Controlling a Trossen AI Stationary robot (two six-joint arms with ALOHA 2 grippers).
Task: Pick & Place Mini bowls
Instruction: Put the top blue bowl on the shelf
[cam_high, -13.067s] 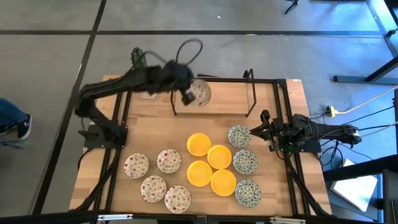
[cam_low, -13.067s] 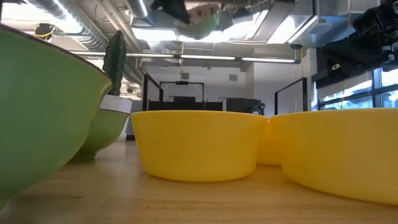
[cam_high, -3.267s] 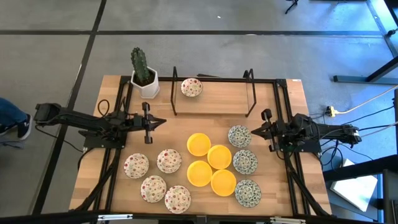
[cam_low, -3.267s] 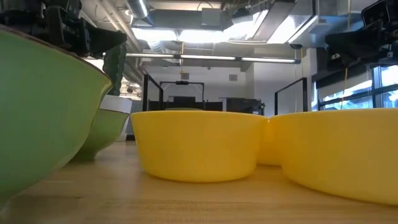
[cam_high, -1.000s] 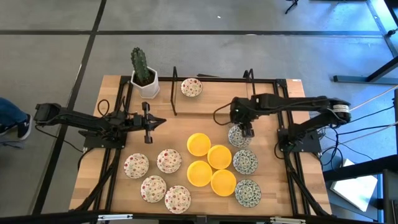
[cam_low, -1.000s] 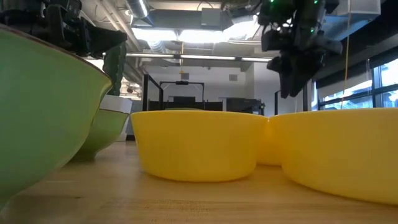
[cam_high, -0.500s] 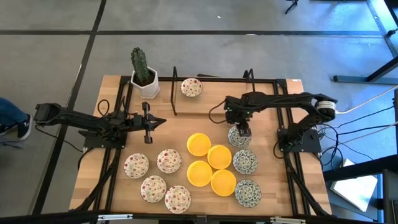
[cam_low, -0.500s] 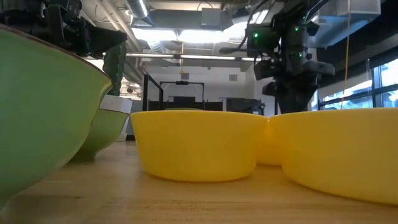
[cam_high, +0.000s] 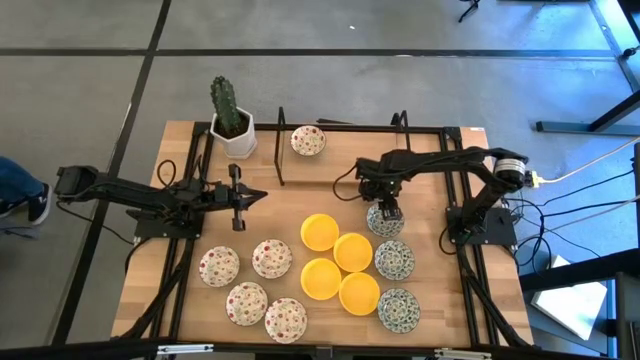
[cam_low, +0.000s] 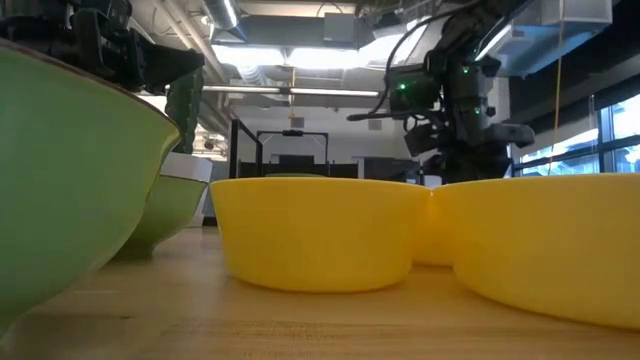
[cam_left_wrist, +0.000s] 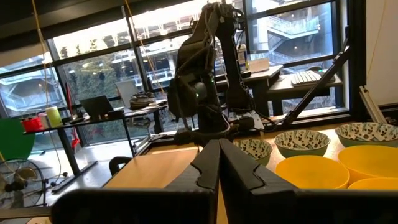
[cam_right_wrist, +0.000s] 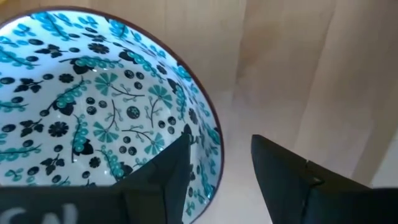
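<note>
Counter (cam_high: 430, 160): pale wood planks, black frame rails.
Floor (cam_high: 400, 90): grey concrete.
Right pincer (cam_right_wrist: 217, 163): spread astride green-patterned mini bowl (cam_right_wrist: 93, 106) rim.
Left pincer (cam_left_wrist: 219, 163): pressed together.

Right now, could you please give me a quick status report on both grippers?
Right gripper open, straddling green-patterned bowl rim. Left gripper shut, parked left. Nothing obstructing.

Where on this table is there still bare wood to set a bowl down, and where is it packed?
Free: inside the black rack, right of the red-speckled bowl; also the table corner beyond the green-patterned bowls. Packed: the yellow bowls touch in the middle, where the right gripper straddles a green-patterned bowl's rim.
</note>
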